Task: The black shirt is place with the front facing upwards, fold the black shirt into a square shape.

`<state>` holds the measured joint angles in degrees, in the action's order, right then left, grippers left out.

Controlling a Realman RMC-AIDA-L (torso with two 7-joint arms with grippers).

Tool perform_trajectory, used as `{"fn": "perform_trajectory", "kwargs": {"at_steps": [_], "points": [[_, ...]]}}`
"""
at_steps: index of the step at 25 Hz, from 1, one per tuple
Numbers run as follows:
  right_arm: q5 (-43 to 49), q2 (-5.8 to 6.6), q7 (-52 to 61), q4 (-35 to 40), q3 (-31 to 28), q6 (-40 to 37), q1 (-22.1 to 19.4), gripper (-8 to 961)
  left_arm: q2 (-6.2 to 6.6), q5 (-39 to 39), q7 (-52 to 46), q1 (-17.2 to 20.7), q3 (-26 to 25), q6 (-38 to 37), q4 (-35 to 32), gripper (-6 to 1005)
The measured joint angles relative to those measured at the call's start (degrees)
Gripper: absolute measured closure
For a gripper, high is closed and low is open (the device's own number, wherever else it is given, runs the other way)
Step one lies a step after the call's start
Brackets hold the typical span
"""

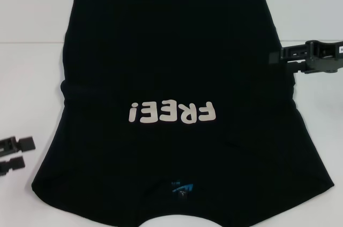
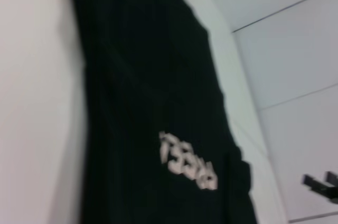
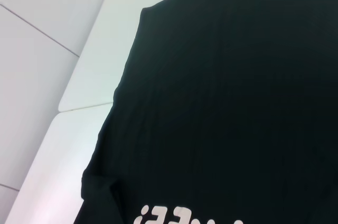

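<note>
Black shirt (image 1: 177,66) lies flat on the white table (image 1: 32,66); left gripper (image 1: 19,152) and right gripper (image 1: 289,60) flank it, jaws apart.

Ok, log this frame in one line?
black shirt flat, front up, unfolded | left claw open, off shirt's near left | right claw at shirt's right edge | table
</note>
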<state>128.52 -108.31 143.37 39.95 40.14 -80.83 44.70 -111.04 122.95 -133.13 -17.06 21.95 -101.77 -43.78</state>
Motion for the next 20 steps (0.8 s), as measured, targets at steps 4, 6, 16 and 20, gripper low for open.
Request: {"fn": "perform_trajectory", "kwargs": {"at_steps": [4, 6, 16, 20], "points": [[0.0, -0.18, -0.9, 0.3, 0.2, 0.2, 0.2, 192, -0.25, 3.5, 2.0, 0.4, 0.1, 1.4, -0.4, 82], [0.1, -0.27, -1.1, 0.3, 0.3, 0.2, 0.3, 191, -0.43, 4.5, 4.0, 0.3, 0.2, 1.8, -0.4, 83], [-0.1, -0.42, -1.3, 0.3, 0.0, 0.2, -0.1, 191, -1.71, 10.0, 4.5, -1.1, 0.8, 8.1, 0.4, 83], [-0.1, -0.41, -1.3, 0.3, 0.0, 0.2, -0.1, 191, -2.34, 10.5, 4.4, -1.9, 0.9, 9.6, 0.9, 85]]}}
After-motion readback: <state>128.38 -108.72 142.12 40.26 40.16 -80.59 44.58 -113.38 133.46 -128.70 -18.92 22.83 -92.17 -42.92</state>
